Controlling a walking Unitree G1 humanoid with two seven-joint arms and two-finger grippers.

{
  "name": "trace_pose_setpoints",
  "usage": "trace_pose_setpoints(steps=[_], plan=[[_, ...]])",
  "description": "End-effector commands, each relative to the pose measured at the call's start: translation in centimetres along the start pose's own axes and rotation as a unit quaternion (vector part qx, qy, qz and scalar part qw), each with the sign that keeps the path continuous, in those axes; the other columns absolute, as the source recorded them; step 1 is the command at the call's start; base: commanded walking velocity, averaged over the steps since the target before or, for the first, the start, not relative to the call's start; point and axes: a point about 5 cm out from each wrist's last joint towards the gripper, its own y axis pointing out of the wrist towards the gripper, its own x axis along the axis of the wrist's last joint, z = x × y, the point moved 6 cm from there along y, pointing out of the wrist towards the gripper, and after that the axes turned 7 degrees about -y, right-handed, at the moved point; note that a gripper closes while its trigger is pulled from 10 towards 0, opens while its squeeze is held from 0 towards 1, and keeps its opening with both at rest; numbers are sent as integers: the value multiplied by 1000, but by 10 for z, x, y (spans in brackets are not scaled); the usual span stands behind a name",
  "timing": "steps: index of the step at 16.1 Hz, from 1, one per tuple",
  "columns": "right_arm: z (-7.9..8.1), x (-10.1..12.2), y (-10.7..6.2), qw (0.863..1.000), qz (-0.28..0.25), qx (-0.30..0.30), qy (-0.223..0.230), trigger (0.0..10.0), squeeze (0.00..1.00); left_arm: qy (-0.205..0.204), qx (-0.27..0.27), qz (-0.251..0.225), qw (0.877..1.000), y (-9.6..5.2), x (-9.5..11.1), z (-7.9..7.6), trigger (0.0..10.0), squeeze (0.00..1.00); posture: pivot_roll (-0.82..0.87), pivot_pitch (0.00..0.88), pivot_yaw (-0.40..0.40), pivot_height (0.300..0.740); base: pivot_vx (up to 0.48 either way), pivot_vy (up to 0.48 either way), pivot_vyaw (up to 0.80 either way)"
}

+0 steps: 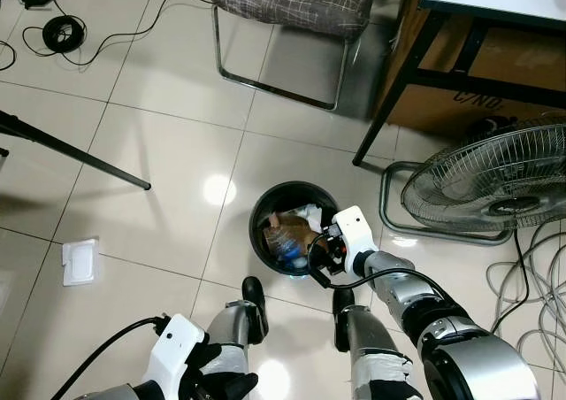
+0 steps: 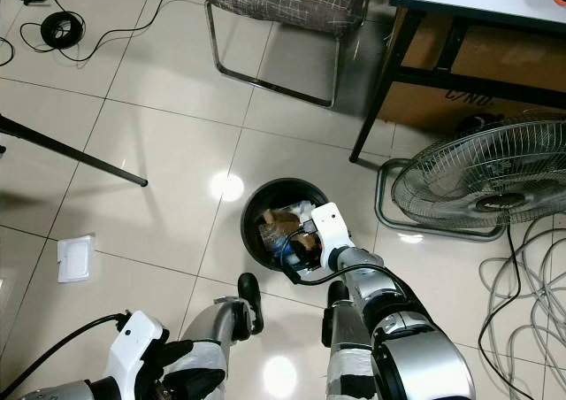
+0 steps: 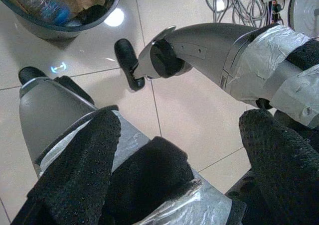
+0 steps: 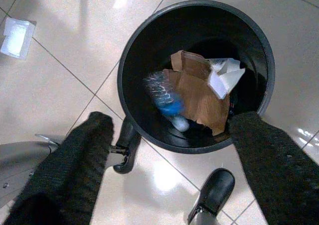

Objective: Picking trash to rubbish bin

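Right end effector (image 4: 169,160) is being held above the bin (image 1: 262,241) at frame centre, fingers spread wide, nothing gripped. Bottle (image 4: 164,98) and cardboard (image 4: 197,98) are lying inside. Left end effector (image 3: 179,155) is hanging open, empty.

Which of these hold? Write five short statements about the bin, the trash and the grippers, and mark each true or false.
1. The right gripper is open above the black bin. True.
2. The bin is empty. False: it holds brown cardboard, white paper and a plastic bottle.
3. A white packet lies on the floor tiles. True.
4. The bin lies tipped over. False: it stands upright.
5. The left gripper holds the bottle. False: it is open, by the robot's leg.
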Motion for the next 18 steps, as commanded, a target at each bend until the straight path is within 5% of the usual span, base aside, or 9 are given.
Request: trace_pose_setpoints(steps=[1, 6, 12, 13, 16, 18], plan=[[9, -18, -1, 1000, 23, 11, 10, 10000, 1000, -10, 2, 20, 1000, -2, -13, -2, 10000, 0, 54, 512, 82, 740, 0, 0, 0], [8, -19, -2, 1000, 23, 14, 11, 10000, 1000, -10, 4, 19, 1000, 1, -13, 0, 10000, 0, 52, 497, 74, 740, 0, 0, 0], [-5, -15, -7, 1000, 1, 1, 12, 10000, 1000, -2, 46, -28, 999, 28, 10, 27, 10000, 0, -11, 386, 28, 740, 0, 0, 0], [-6, -12, -7, 1000, -6, 0, 17, 10000, 914, -5, 70, -43, 997, 34, 15, 37, 10000, 0, -20, 365, 26, 740, 0, 0, 0], [-3, 0, -5, 999, -32, 1, 22, 10000, 59, -18, 145, -96, 985, 44, 40, 72, 10000, 0, -41, 314, 23, 740, 0, 0, 0], [1, 12, -3, 998, -52, 5, 23, 10000, 0, -30, 204, -133, 969, 48, 59, 97, 10000, 0, -51, 281, 18, 740, 0, 0, 0]])
